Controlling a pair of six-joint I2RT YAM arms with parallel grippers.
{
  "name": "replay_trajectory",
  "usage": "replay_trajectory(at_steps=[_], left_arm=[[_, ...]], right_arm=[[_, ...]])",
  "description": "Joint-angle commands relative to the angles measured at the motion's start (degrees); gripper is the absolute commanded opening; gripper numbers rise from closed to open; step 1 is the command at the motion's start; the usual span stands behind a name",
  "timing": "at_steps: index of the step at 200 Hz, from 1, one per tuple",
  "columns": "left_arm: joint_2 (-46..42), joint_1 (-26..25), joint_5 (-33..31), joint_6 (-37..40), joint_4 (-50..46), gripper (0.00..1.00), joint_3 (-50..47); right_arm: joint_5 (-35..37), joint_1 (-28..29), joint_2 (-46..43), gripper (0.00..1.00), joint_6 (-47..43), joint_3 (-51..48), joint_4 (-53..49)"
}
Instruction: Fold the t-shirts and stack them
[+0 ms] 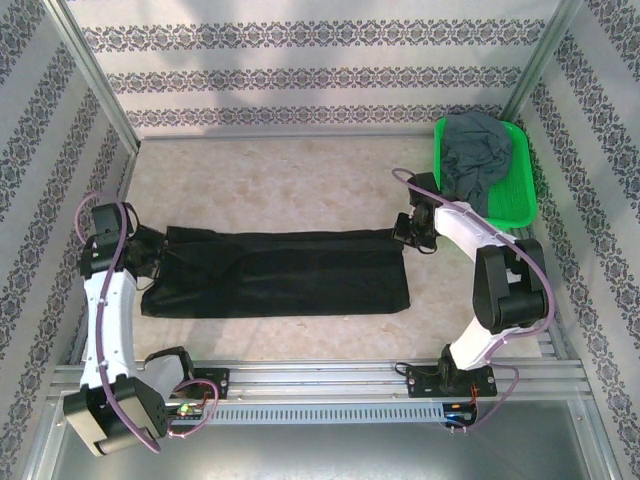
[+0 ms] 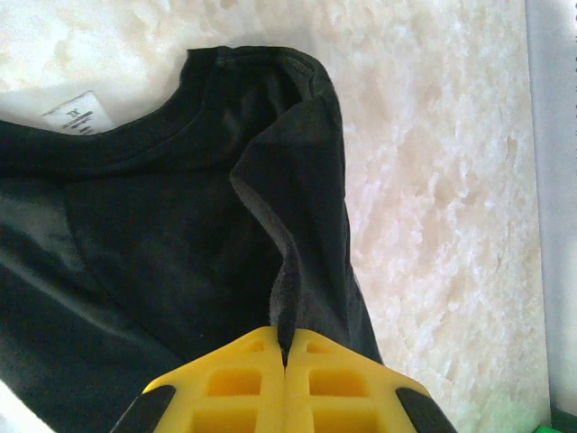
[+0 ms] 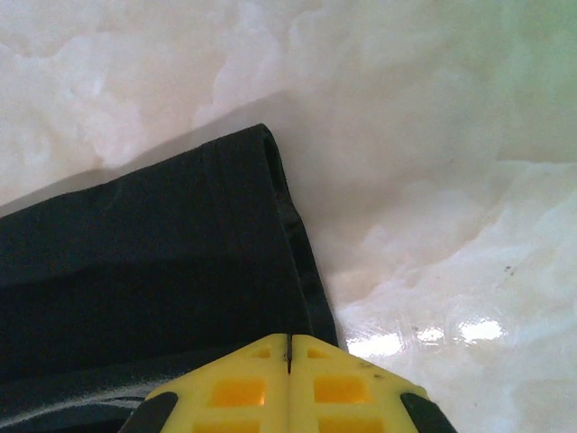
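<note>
Looking at a black t-shirt (image 1: 280, 270) folded into a long flat strip across the desk (image 1: 300, 180), left hand (image 2: 285, 350) and right hand (image 3: 288, 347) clamped shut on its ends. Crumpled grey t-shirt (image 1: 478, 160) in green basket (image 1: 517, 207).

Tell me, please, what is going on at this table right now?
The two arms are working on the black t-shirt, which lies on the table as a long folded band. The left gripper is shut on a ridge of cloth near the collar end, and the right gripper is shut at the edge of the opposite end, apparently pinching it. The grey t-shirt lies crumpled in the green basket at the far right, not yet folded.
</note>
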Motion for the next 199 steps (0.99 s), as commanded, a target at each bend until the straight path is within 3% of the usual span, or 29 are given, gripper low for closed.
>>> replay_trajectory(at_steps=[1,75,199], left_arm=[[-2.3,0.6,-1.7,-0.5,-4.9,0.00,-1.5],[-8.4,0.6,-3.9,-1.6,-6.1,0.00,-11.7],[-9.2,0.5,-7.8,0.0,-6.6,0.00,-16.0]], right_arm=[[2.4,0.8,-2.8,0.00,-1.4,-0.9,-0.9],[-0.1,1.1,-3.6,0.00,0.0,-5.6,0.3],[0.4,1.4,-5.0,0.00,-0.7,-7.6,-1.9]])
